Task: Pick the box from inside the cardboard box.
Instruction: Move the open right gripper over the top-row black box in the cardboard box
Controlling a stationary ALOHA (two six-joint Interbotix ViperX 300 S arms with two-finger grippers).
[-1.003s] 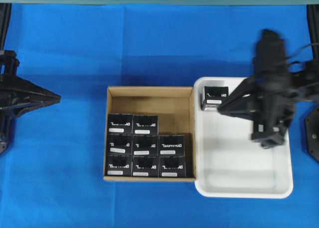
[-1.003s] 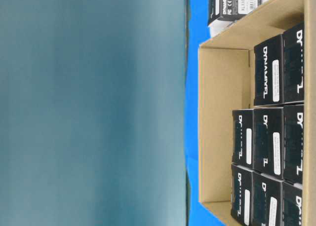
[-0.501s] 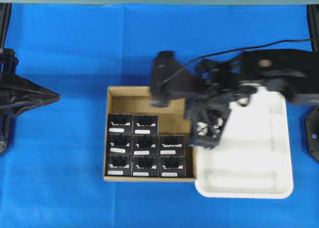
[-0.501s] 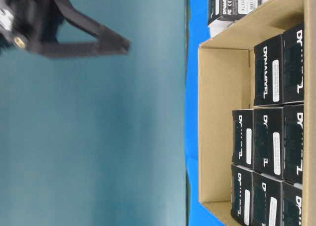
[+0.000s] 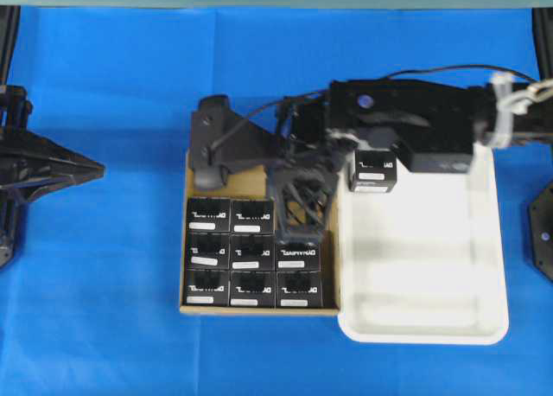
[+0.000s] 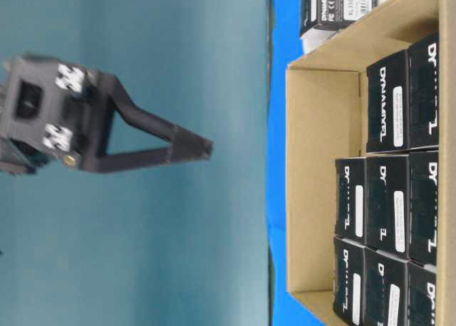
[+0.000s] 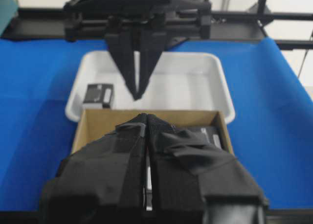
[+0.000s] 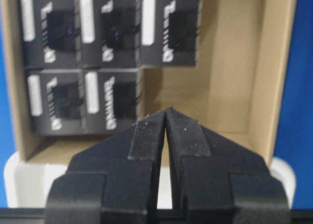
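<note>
Right gripper (image 8: 167,117), apparently empty, overhead hides its closed tips.

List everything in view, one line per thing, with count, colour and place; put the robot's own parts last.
small black cartons with white lettering: eight seen, black, in rows inside the brown carton.
small black carton in the tray: one, black, far left corner of the white tray.
large brown cardboard box: one, tan, centre of the table.
white plastic tray: one, white, directly right of the cardboard box.
blue table cover: one, blue, under everything.
right gripper: one, black, shut, empty, above the cardboard box's bare corner.
left gripper: one, black, shut, off to the left of the cardboard box.
</note>
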